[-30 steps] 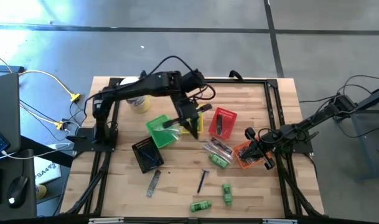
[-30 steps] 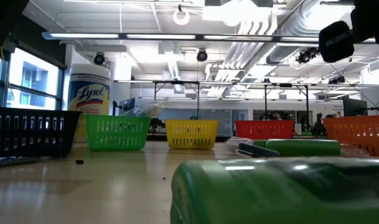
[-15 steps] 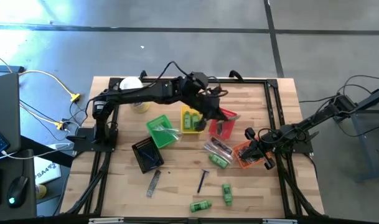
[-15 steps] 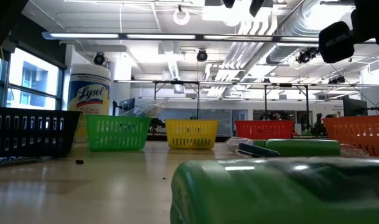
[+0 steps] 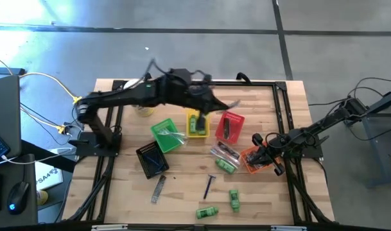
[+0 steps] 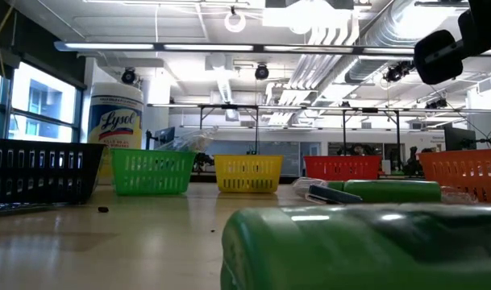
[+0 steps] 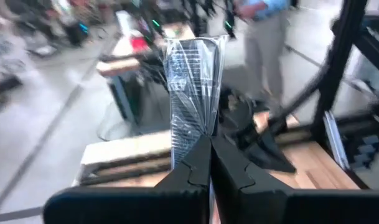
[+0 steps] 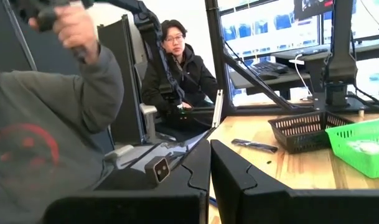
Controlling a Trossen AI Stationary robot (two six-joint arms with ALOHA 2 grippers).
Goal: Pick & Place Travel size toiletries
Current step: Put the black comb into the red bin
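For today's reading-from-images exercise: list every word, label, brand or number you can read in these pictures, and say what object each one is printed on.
"Lysol": blue script on the yellow label of the big white canister, standing behind the green plastic basket in the low view.
Smaller print under that brand name: too small to read.
White box at the left edge of the high view: dark lettering, too blurred to read.
Nothing else readable.

Wooden table [image 5: 131, 199] with small baskets and toiletries
Green bottles [image 5: 207, 212], a razor [image 5: 209, 186], a comb [image 5: 158, 188] and a white canister [image 5: 142, 106] lie directly on it.

Overhead and table-level views share the green basket [image 5: 165, 135]
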